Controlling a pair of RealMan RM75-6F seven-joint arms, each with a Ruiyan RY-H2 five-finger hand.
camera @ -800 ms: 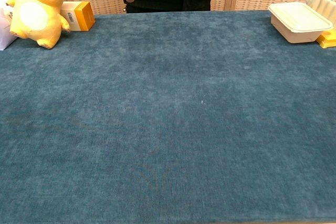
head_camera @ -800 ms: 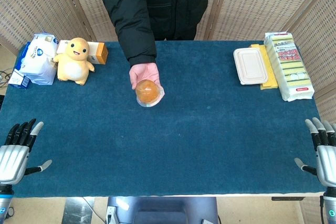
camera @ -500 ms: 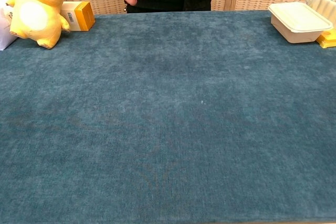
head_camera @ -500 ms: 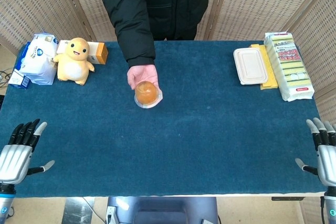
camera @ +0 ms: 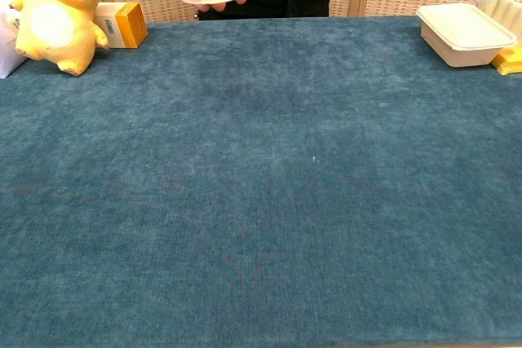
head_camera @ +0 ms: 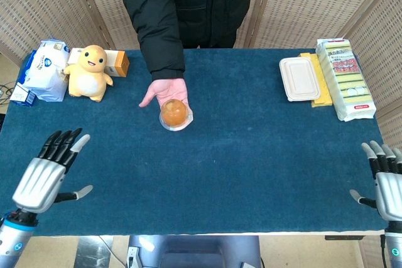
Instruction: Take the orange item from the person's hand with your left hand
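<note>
Resting on 1 person's palm (head_camera: pixel 164 90): 1 orange cup (head_camera: pixel 174 112); left hand (head_camera: pixel 45 177) & right hand (head_camera: pixel 386 183) splayed, empty.

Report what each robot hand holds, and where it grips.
Nothing: left hand and right hand are open. The orange item rests on the person's palm.

One orange jelly cup (head_camera: pixel 174 113) is sitting in one person's hand (head_camera: pixel 164 90). Two robot hands are showing — the left robot hand (head_camera: pixel 45 177) and the right robot hand (head_camera: pixel 384 182). On the blue surface (head_camera: pixel 251 155) are lying one yellow plush toy (head_camera: pixel 88 72), one small orange box (head_camera: pixel 117 63), one white-and-blue bag (head_camera: pixel 45 70), one white lidded container (head_camera: pixel 299 78) and one tall pack of sponges (head_camera: pixel 345 78) — a yellow thing (head_camera: pixel 321 86) between them is showing only partly.
</note>
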